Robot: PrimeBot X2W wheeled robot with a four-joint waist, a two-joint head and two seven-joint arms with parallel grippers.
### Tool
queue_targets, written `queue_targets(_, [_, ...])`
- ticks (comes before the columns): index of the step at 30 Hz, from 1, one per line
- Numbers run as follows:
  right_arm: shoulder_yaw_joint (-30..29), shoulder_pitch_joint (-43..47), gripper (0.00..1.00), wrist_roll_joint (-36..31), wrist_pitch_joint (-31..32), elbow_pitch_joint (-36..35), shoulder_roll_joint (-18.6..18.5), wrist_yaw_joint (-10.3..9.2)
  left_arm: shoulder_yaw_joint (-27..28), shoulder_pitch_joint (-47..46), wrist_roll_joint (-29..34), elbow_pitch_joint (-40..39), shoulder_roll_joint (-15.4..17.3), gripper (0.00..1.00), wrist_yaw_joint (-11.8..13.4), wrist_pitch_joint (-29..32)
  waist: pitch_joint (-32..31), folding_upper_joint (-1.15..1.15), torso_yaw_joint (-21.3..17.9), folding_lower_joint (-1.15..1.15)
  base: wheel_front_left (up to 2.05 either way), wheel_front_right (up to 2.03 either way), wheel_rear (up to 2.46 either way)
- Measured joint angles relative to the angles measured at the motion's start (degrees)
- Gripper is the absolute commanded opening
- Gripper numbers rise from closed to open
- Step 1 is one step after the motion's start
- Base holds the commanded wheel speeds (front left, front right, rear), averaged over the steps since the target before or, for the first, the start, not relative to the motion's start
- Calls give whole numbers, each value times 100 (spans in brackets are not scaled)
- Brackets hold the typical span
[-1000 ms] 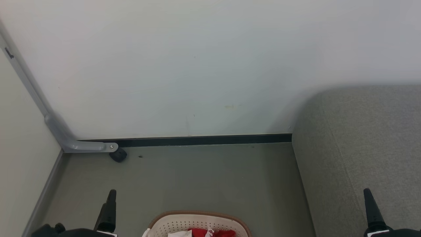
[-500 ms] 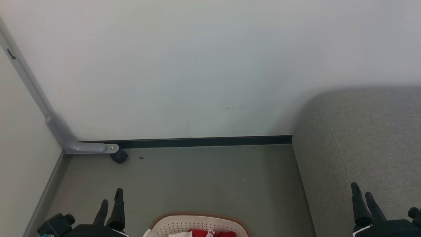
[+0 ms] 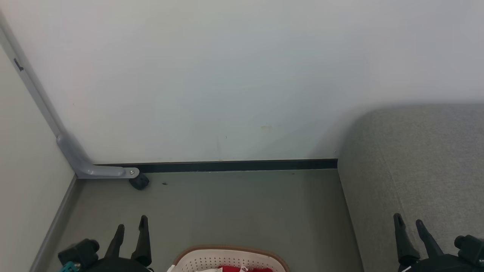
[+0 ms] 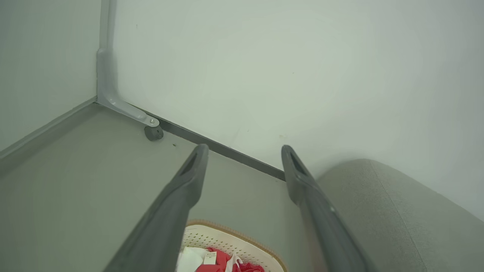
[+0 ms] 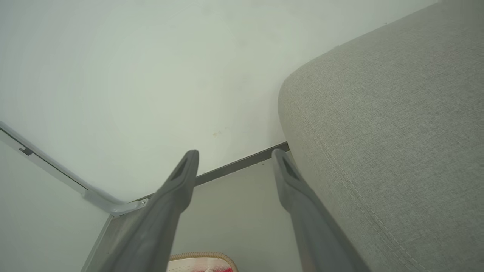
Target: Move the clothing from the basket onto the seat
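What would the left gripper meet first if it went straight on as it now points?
Probably the white wall just above its dark skirting; the way there looks free, though depth is unclear.

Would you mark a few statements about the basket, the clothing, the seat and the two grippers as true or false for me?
1. Red clothing lies in the basket. True.
2. The left gripper is shut on a garment. False: it is open and holds nothing.
3. The seat is on the robot's right of the basket. True.
4. The basket stands on the seat. False: it stands on the floor beside the seat.
5. The right gripper is open. True.
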Motion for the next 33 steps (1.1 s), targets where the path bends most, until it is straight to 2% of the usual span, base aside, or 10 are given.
queue_targets(20, [488, -3, 100, -1429, -408, 67, -269, -220, -296, -126, 1521, 405, 48, 100, 299, -421, -54, 0, 10, 0, 0, 0, 0])
queue_targets(28, [531, -3, 100, -1923, -597, -86, -304, -410, -313, -218, 2121, 569, -4, 100, 446, -602, -70, 0, 12, 0, 0, 0, 0])
queue_targets(33, [528, -2, 100, -2167, -650, -200, -343, -465, -297, -221, 2350, 660, -12, 100, 491, -669, -72, 0, 12, 0, 0, 0, 0])
